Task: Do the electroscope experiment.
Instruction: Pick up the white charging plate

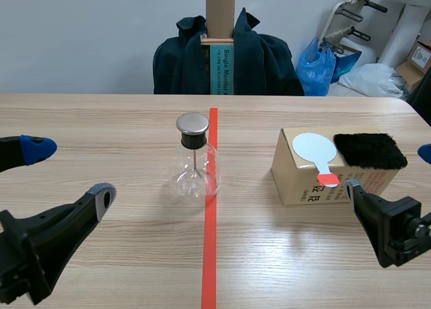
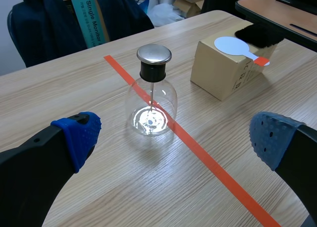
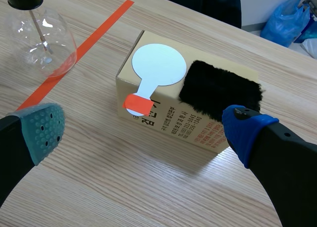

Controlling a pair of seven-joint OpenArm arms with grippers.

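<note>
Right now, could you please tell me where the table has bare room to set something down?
Bare wood lies between the glass flask and the cardboard box, and behind both toward the far edge. The box top is crowded: white paddle and black fur pad fill it.

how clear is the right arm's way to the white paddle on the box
Likely clear: the right gripper is open just short of the box, and the paddle lies bare on top.

1. Top centre, beyond the wooden table (image 1: 101, 120): dark jacket (image 1: 266, 63).
2. Amid it, upright teal-sided carton (image 1: 220, 70).
3. Upper right: blue plastic bag (image 1: 316, 68), white bag (image 1: 374, 79) beside it, brown box (image 1: 419, 58) at the edge.
</note>
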